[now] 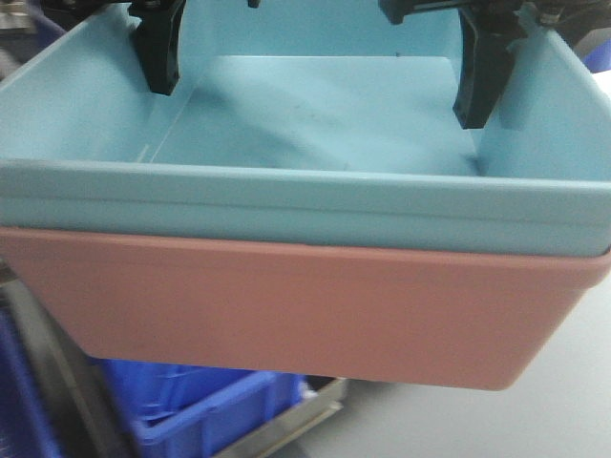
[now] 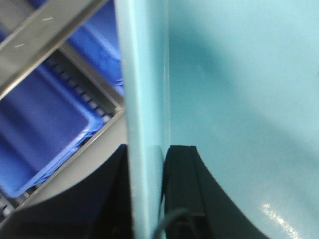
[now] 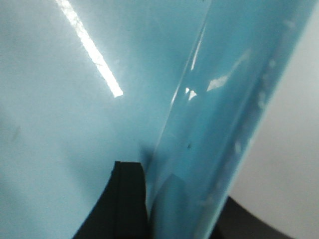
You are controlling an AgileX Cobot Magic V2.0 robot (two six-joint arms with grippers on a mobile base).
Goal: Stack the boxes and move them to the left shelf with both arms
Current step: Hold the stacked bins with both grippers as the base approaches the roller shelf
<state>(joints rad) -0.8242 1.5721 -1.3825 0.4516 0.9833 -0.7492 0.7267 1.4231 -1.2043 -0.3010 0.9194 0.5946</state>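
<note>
The blue tub (image 1: 315, 114) sits nested in the pink tub (image 1: 305, 305), both raised above the pale bench (image 1: 573, 382). The left end effector (image 2: 147, 199) pinches the blue tub's left wall, one finger inside and one outside. The right end effector (image 3: 184, 216) clamps the right wall likewise. Below lie dark blue bins (image 1: 200, 401) and a grey metal rail (image 2: 45, 35).

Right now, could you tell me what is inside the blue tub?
The blue tub holds one black finger each of the left gripper and right gripper; otherwise bare floor. The pink tub underneath is covered inside.
</note>
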